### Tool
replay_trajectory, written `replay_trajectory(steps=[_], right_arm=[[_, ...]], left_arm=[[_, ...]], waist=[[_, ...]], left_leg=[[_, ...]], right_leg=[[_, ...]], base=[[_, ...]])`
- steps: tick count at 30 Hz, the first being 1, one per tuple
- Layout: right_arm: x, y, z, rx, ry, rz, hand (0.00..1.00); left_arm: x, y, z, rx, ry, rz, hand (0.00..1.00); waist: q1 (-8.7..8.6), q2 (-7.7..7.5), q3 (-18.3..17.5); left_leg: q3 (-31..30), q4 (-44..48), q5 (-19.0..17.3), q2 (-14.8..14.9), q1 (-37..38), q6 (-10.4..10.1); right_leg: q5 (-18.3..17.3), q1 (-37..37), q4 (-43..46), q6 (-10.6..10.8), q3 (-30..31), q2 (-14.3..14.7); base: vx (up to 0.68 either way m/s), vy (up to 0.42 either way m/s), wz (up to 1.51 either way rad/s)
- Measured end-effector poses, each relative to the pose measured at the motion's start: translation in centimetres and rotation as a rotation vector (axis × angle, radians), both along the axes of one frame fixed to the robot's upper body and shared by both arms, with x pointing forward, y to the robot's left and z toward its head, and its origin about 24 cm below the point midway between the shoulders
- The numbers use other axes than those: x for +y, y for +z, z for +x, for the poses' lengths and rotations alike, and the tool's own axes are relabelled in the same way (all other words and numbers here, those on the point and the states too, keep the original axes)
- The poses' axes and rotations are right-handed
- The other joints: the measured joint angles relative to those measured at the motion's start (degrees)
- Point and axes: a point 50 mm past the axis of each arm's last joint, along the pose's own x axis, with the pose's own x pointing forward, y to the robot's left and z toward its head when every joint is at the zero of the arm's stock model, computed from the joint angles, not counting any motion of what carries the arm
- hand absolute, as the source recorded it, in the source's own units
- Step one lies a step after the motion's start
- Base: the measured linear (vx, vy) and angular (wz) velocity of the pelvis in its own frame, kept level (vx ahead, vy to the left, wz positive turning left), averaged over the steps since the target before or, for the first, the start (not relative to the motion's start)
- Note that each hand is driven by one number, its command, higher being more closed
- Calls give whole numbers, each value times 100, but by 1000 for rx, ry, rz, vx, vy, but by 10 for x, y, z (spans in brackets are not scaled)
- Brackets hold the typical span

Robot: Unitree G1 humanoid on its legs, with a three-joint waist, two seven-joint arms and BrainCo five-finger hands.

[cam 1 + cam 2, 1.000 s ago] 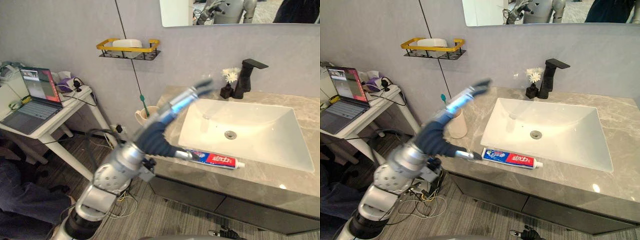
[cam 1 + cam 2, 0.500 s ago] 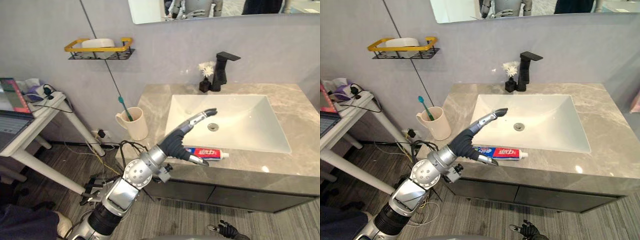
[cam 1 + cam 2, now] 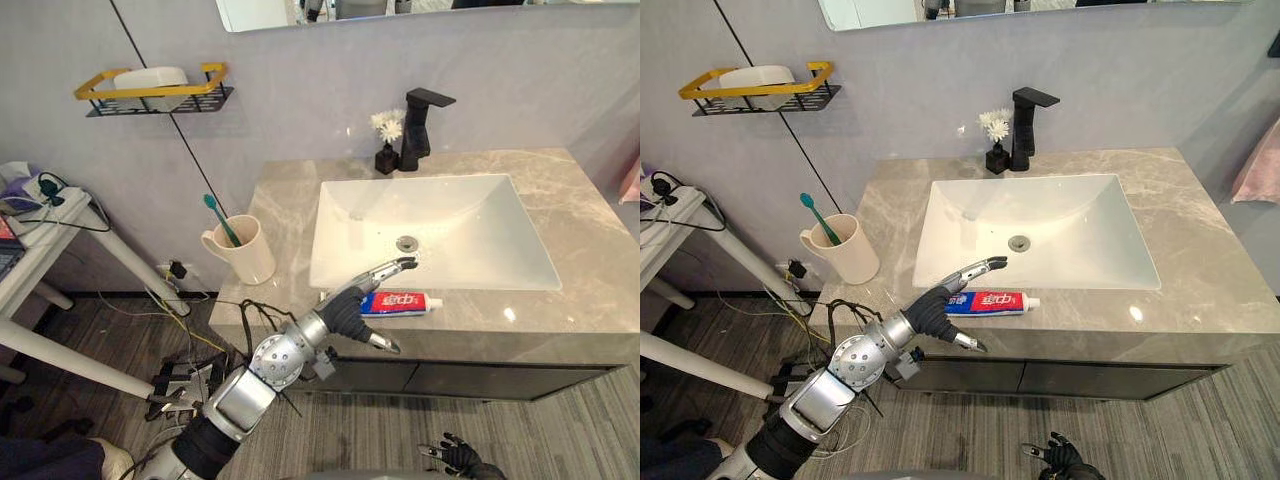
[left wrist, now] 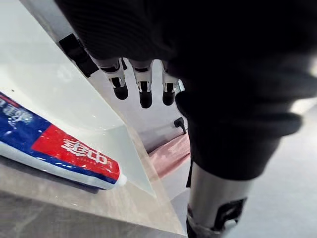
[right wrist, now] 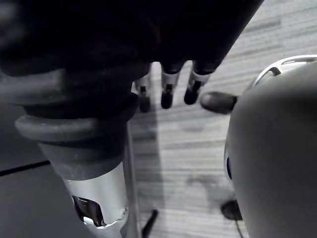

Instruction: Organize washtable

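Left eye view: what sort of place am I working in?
Probably a bathroom washstand: a white sink with a black faucet in a stone counter, a cup holding a toothbrush, and a toothpaste tube.

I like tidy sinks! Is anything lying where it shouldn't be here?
The toothpaste tube lies flat along the counter's front edge, in front of the sink, while the toothbrush stands in its cup. The left hand hovers open at the tube's end, not holding it.

Both eye views are looking steeply down from the head, sharing the whole bench [image 3: 590, 310]. The left wrist view is sitting close over its front edge, the right wrist view facing the floor [image 5: 198, 144].
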Motion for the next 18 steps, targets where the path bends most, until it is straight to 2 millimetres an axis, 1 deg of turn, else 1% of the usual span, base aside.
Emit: replay_trajectory(steps=[2,4,7,13,15,18], right_arm=[[2,0,1,-3,16,1,0],[4,1,4,-16,39,1,0],[4,2,5,-18,43,2,0],[9,2,8,-28,90,20,0],[9,3,10,-36,93,19,0],[9,4,11,-42,94,17,0]], left_arm=[[5,1,3,-31,42,25,0],[19,3,9,-100,149,90,0],[29,0,11,-127,219,171,0],[31,-11,6,-130,241,264,0],[31,-12,7,-143,246,288,0],[30,-18,8,-128,247,330,0]], waist=[[-15,-2,1],[-84,-44,29],[-87,-57,38],[-86,-83,69],[-95,-76,105],[-102,-46,140]], left_leg=[[16,-17,1,0,3,1],[24,-38,0,-4,23,2],[62,-41,-14,-12,37,26],[140,-40,-46,-41,72,78],[151,-39,-46,-41,80,77],[190,-39,-47,-40,84,77]], right_leg=[[6,1,1,-4,11,0],[17,7,0,-17,7,-1],[60,-5,-3,-75,5,-5],[77,-17,-5,-85,28,-32],[77,-17,-5,-84,36,-32],[83,-39,-5,-75,68,-32]], base=[[15,-6,-7],[0,0,0],[-11,-1,-7],[-24,-8,-6],[-32,-26,-4],[-32,-27,-7]])
